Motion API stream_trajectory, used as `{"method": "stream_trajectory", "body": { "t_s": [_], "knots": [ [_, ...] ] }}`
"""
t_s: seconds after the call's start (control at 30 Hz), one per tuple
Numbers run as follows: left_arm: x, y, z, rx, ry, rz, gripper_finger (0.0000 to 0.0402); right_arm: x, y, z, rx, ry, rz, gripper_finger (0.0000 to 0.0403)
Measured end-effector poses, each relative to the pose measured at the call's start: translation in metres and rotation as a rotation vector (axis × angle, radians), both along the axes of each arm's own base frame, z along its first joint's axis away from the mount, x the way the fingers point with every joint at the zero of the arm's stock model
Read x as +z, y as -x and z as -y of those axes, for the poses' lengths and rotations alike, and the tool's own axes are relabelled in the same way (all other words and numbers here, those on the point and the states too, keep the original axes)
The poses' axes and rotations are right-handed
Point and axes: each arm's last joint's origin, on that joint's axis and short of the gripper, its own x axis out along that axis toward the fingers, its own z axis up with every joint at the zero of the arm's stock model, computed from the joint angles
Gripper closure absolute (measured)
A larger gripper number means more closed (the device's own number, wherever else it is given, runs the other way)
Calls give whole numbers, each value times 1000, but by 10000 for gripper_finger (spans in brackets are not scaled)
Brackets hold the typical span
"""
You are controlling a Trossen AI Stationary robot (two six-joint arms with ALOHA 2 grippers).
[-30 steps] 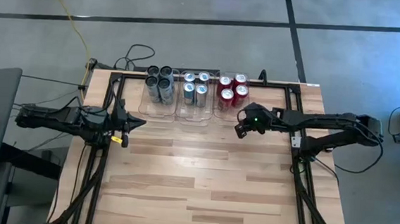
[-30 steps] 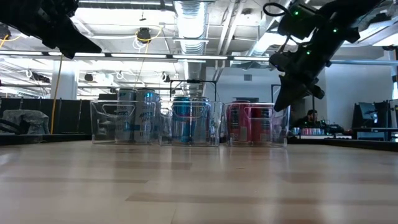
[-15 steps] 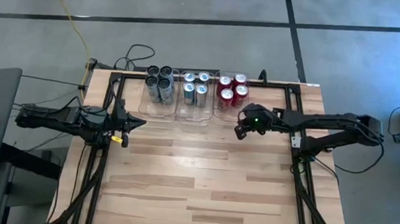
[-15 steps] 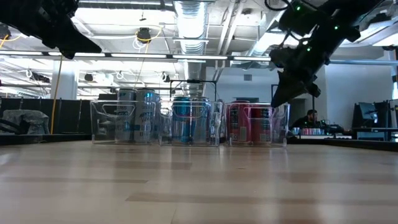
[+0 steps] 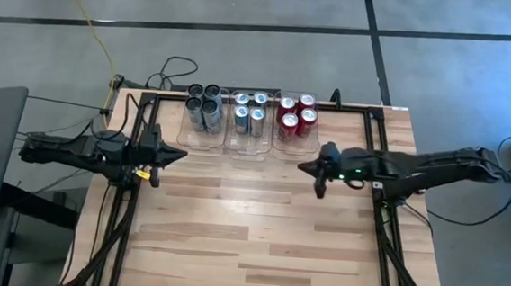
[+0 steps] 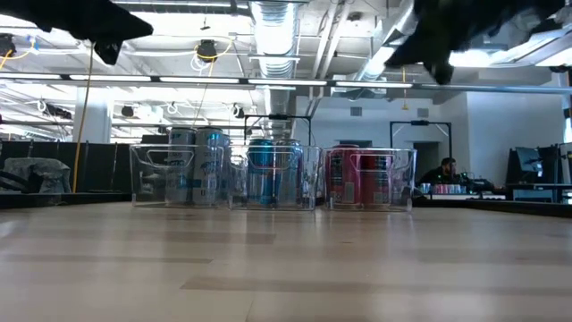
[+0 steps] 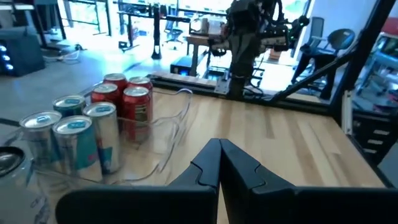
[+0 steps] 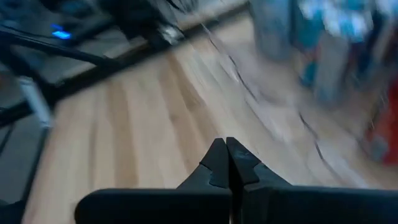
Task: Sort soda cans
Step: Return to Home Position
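**Wood bare, cans binned: the sort looks done**

Wooden worktop fills the lower half of the high view, and no can stands loose on it.

At mid-frame the two arms reach in from either edge. The left gripper hangs at centre left, and its wrist view shows its fingers pressed tip to tip with nothing between them. The right gripper is right of centre, just below the red cans' bin and clear of it. Its fingers are likewise closed on nothing.

Beyond them, at the top centre of the high view, three clear bins stand side by side in a row. All the soda cans that show are inside them:

- **Left bin:** dark grey cans
- **Middle bin:** silver-and-blue cans
- **Right bin:** red cans

Each bin seems to hold four upright cans, and no colour is mixed in with another. The low view agrees, with the three bins in line at the far edge.

On this showing the sorting is complete. What remains, I judge, is only for the arms to settle at rest away from the bins.
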Motion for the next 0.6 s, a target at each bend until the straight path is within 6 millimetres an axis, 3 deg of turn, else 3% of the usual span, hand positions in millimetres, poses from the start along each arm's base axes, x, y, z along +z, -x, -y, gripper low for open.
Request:
{"method": "stream_trajectory", "body": {
  "t_s": [0.37, 0.6],
  "knots": [
    [-2, -12, 1, -8, 0, -40, 401, 47, 53, -13, 122, 281, 257, 403],
    [1, -22, 2, -15, -33, -12, 401, 54, 77, -5, 116, 393, 269, 403]
  ]
}}
